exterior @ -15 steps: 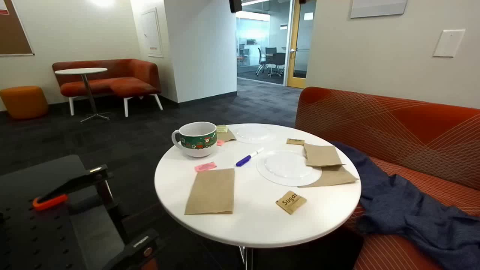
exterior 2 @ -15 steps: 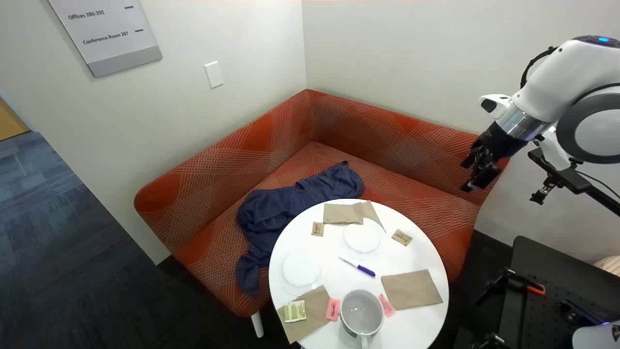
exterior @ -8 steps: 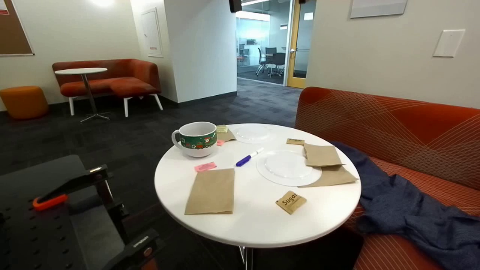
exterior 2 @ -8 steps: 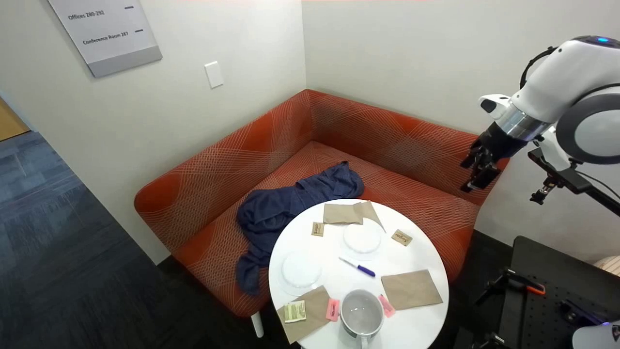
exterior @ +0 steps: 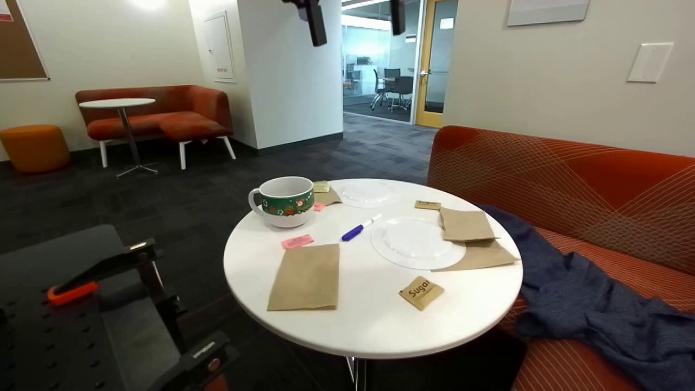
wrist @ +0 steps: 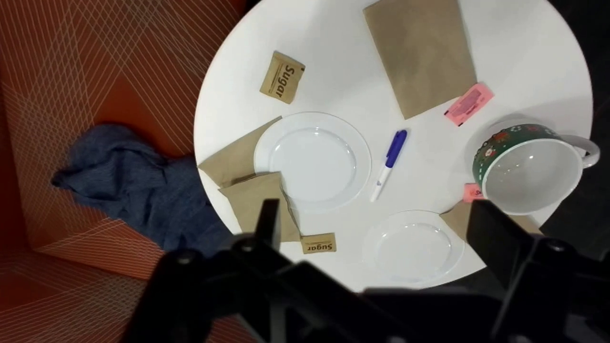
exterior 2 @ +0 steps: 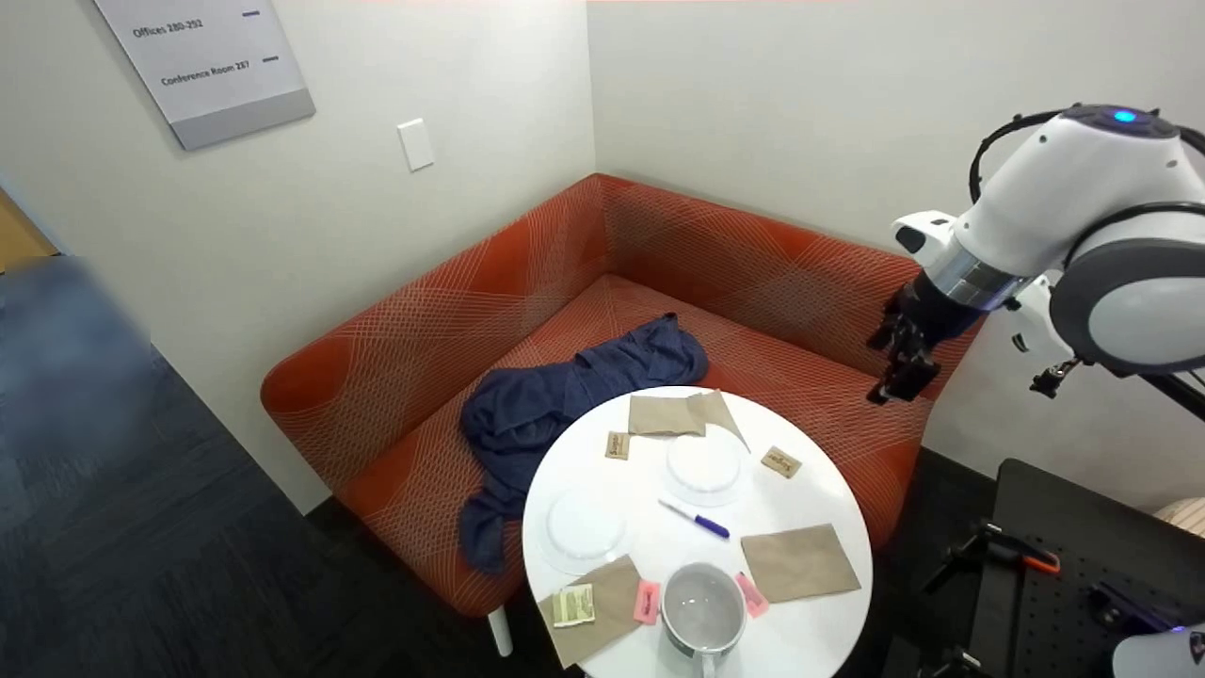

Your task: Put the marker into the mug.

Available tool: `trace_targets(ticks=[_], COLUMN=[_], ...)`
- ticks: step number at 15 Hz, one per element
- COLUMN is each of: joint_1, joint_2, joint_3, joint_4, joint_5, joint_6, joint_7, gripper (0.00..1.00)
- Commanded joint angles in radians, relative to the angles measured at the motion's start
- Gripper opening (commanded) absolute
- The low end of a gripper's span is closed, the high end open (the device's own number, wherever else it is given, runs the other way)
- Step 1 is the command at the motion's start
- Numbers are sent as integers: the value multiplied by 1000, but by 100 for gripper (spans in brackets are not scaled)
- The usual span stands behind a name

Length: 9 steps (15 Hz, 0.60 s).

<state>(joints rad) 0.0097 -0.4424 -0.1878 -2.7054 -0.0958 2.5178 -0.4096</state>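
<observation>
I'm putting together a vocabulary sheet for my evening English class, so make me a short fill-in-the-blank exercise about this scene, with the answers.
1. The table bears ____ round plates.
2. The mug, with the marker lying outside it, has a dark ____ band.
3. The small brown packets carry the printed word "____".
4. The claw, its jaws well apart, is ____, not shut.

Missing words: two; green; Sugar; open.

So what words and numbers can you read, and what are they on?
"Offices 280-292": wall sign
"Conference Room": same wall sign, its number blurred
"Sugar": brown packet
"Sugar": second brown packet
Too small or blurred: pink packet, second pink packet, green packet, marker, wall panel, black clamp.
</observation>
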Motion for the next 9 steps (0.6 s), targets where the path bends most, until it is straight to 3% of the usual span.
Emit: trace_targets(ticks=[1, 9], joint_1=[11, -4], joint_2=[78, 336], joint_3=[65, 197], joint_4=[-5, 48], joint_5=[3, -53], joint_6=[84, 301], joint_7=[75, 294], gripper=[100, 100])
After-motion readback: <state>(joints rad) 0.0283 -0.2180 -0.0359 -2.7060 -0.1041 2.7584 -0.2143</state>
